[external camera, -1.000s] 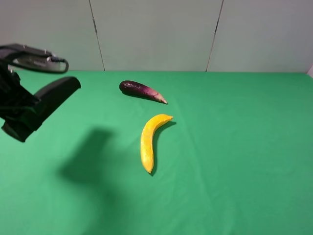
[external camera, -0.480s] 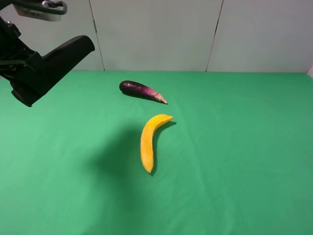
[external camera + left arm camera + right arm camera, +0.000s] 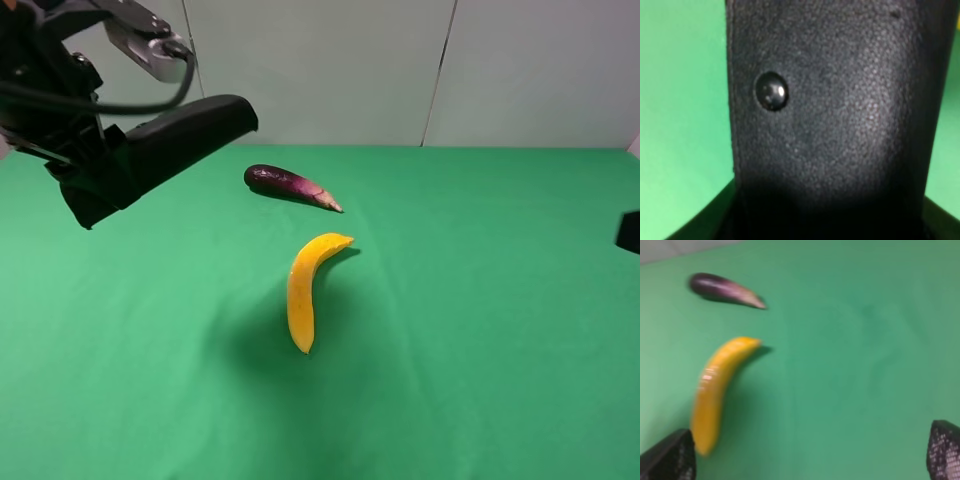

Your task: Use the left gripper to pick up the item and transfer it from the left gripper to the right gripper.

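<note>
The item, a matte black elongated case (image 3: pixel 180 135), hangs in the air above the table's far left, tilted, with its rounded end pointing right. My left gripper (image 3: pixel 95 170) is shut on its lower left end. In the left wrist view the case (image 3: pixel 840 125) fills the picture, with a small round stud on it. My right gripper (image 3: pixel 630 232) only shows as a dark tip at the right edge of the exterior view. In the right wrist view it (image 3: pixel 807 455) is open and empty, its fingertips (image 3: pixel 670 457) wide apart above the green cloth.
A yellow banana (image 3: pixel 303 288) lies mid-table; it also shows in the right wrist view (image 3: pixel 715 390). A purple eggplant (image 3: pixel 290 185) lies behind it, also in the right wrist view (image 3: pixel 725 289). The green cloth (image 3: pixel 480 330) covers the table.
My left gripper has risen and moved right with the case in it. My right gripper's tip has come into view at the right edge.
</note>
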`<state>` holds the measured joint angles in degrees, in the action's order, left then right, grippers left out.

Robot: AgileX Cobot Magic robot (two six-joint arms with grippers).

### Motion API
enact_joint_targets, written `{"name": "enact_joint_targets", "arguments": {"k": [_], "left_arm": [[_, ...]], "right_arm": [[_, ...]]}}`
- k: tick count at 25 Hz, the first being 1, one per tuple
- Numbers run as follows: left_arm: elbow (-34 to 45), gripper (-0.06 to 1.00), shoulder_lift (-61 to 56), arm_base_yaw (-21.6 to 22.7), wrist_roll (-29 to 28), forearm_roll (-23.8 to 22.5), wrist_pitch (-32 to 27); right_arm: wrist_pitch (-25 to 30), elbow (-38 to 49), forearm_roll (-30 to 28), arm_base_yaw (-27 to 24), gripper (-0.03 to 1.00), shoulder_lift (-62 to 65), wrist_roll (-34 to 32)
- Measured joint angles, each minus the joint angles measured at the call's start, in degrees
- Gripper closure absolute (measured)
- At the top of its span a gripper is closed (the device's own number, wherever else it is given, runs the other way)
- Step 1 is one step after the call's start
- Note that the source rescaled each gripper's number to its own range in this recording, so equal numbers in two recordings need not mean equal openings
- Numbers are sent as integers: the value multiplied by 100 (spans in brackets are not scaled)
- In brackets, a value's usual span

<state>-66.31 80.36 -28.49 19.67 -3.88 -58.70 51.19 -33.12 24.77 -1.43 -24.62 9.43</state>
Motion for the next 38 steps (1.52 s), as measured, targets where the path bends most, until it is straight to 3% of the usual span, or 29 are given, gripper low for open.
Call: {"name": "enact_joint_targets", "arguments": {"k": [6, 16, 28, 34, 38], "left_arm": [[0, 91, 0, -505, 480, -76, 200], [0, 91, 376, -1279, 1027, -74, 412], [-378, 91, 1066, -2452, 1585, -70, 1161], [-389, 92, 1066, -2571, 1676, -70, 1425], [-389, 92, 1066, -2571, 1833, -76, 1678]], "right_arm": [[-282, 0, 1312, 0, -3, -600, 1010], [-130, 0, 2779, 0, -3, -892, 2282], [-140, 0, 2756, 848, -3, -1520, 2574], [-294, 0, 2758, 848, -3, -2301, 2776], [-299, 0, 3200, 848, -3, -2841, 3299]]}}
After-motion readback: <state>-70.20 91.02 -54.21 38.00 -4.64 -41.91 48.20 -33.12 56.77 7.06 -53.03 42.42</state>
